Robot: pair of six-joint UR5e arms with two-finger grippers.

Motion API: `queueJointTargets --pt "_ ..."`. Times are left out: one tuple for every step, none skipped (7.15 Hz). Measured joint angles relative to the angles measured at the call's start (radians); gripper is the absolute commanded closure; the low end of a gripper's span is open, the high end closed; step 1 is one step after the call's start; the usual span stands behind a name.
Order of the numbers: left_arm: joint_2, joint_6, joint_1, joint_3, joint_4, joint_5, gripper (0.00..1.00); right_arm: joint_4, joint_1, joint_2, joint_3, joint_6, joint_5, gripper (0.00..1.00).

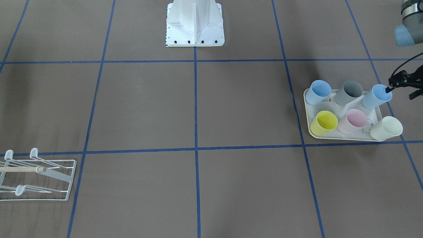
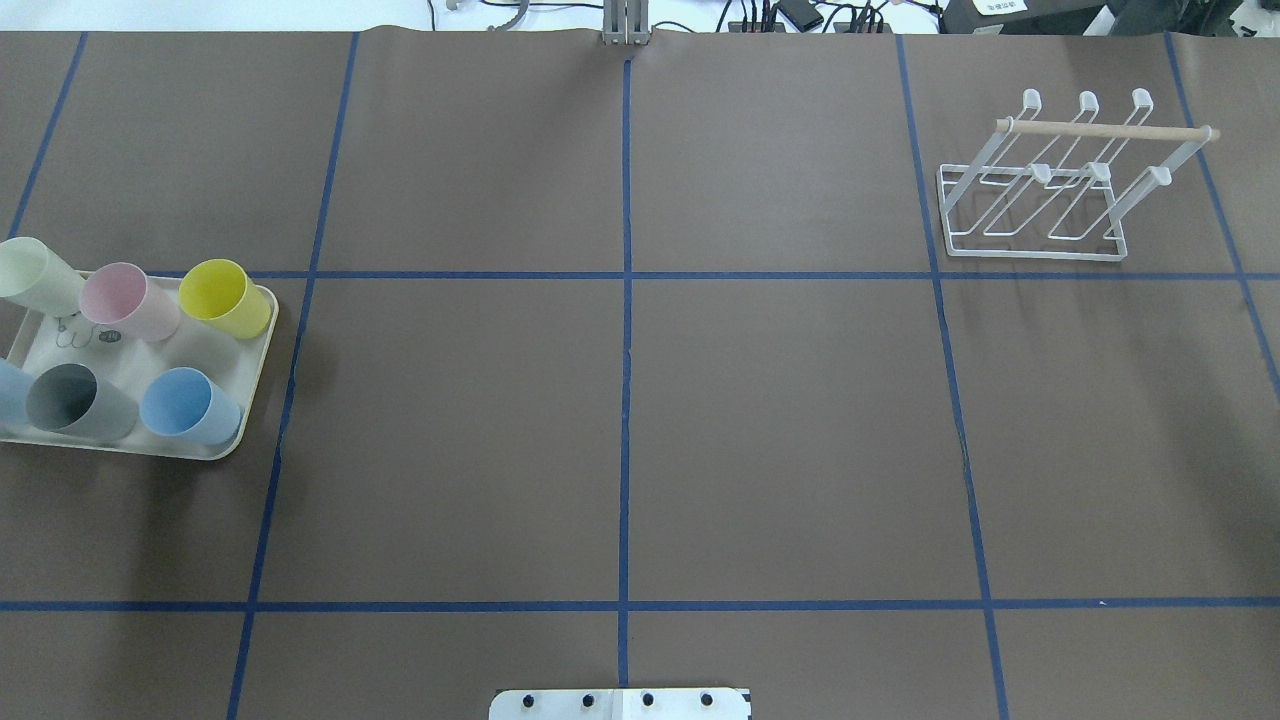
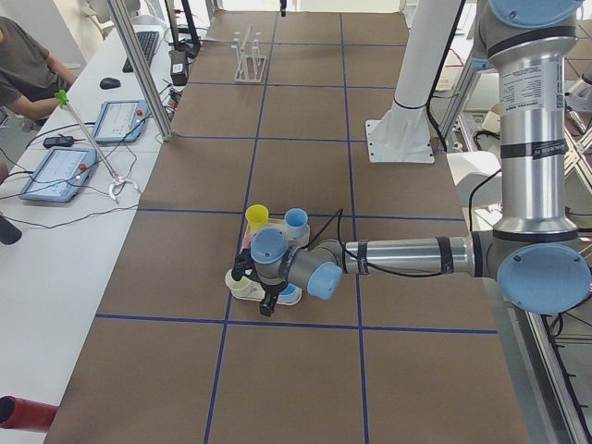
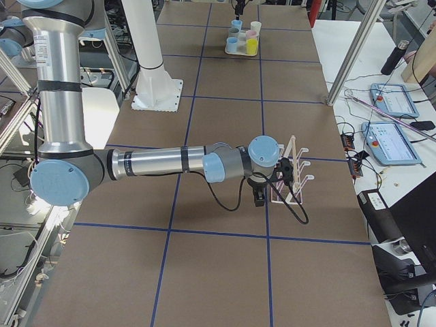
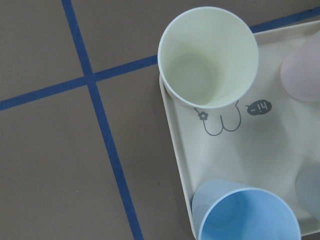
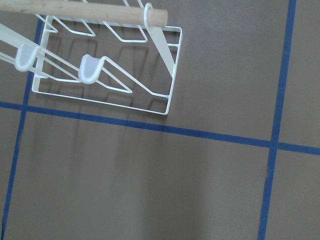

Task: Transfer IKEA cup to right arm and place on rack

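Observation:
Several IKEA cups stand on a cream tray (image 1: 307, 112): blue (image 1: 319, 92), grey (image 1: 350, 92), light blue (image 1: 376, 96), yellow (image 1: 325, 122), pink (image 1: 354, 120) and cream (image 1: 386, 128). My left gripper (image 1: 400, 92) hangs over the tray's outer end, one fingertip at the light blue cup's rim. It looks open and holds nothing. The left wrist view looks down into the cream cup (image 5: 207, 57) and the light blue cup (image 5: 245, 215). The white wire rack (image 2: 1070, 180) stands at the far right. My right gripper (image 4: 259, 197) hovers beside the rack (image 4: 289, 170); whether it is open or shut I cannot tell.
The robot's white base (image 1: 195, 23) sits at the table's middle edge. Blue tape lines divide the brown table top (image 2: 620, 420). A side bench with tablets (image 3: 60, 171) and a seated person (image 3: 18, 65) runs along the operators' side. Metal posts (image 3: 139, 65) stand at the table's edge.

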Motion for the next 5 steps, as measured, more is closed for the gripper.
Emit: queueJointTargets --pt "-0.003 -0.002 0.018 0.005 0.000 0.000 0.11 0.000 0.000 0.000 -0.001 0.001 0.000 0.00" --pt "-0.005 -0.003 0.034 0.014 -0.001 0.000 0.37 0.000 -0.002 0.000 -0.002 0.001 -0.001 0.00" --pt "-0.006 -0.003 0.042 0.027 -0.004 0.000 0.58 0.000 -0.003 0.000 -0.004 0.001 -0.002 0.00" --pt "-0.009 -0.003 0.046 0.042 -0.007 0.000 0.80 0.000 -0.006 0.000 -0.005 0.001 -0.002 0.00" --pt "-0.012 -0.009 0.046 0.055 -0.008 0.000 1.00 -0.001 -0.008 0.000 -0.005 0.002 -0.002 0.00"
